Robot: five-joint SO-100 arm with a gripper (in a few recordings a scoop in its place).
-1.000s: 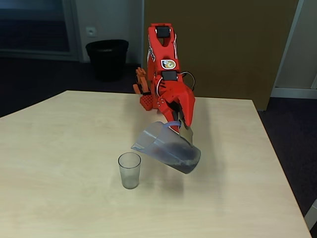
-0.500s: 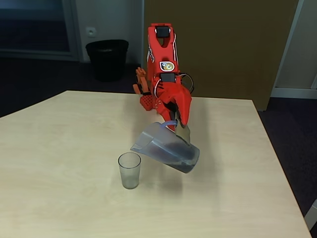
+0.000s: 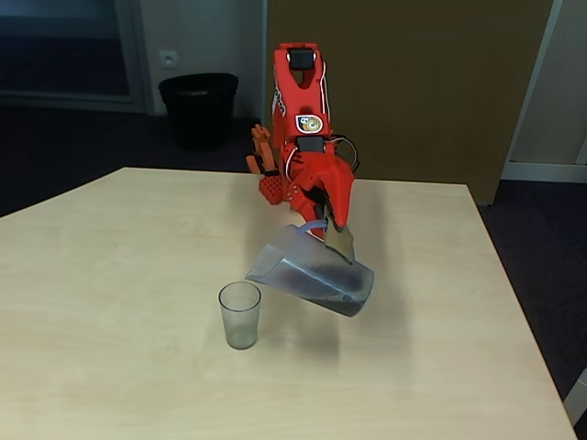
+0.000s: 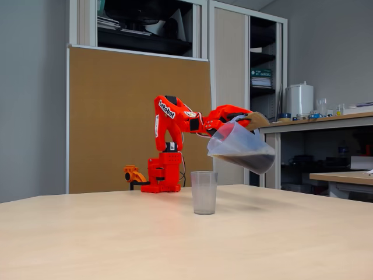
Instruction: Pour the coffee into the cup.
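Since half a second ago, we see the jug (image 3: pixel 312 273) level out slightly and drift a touch to the right, its spout dipping a little further. Our red arm (image 3: pixel 303 119) reaches forward over the pale wooden table (image 3: pixel 110 275), and the gripper (image 3: pixel 335 234) is clamped on the jug at its handle side, carrying it tilted in the air with the spout aimed down and left in a fixed view. We note the coffee (image 3: pixel 326 282) pooled dark along the jug's lower wall; we make out none running from the spout. The cup stands upright on the table, just below and to the left of the spout, apart from it, and looks empty.

From the low side camera, we see the jug (image 4: pixel 240 147) held well above the table (image 4: pixel 116 233), the coffee (image 4: pixel 247 160) sitting as a dark band toward its base end, and the cup (image 4: pixel 204 192) standing under the spout end. A black bin (image 3: pixel 198 108) stands on the floor behind the table.
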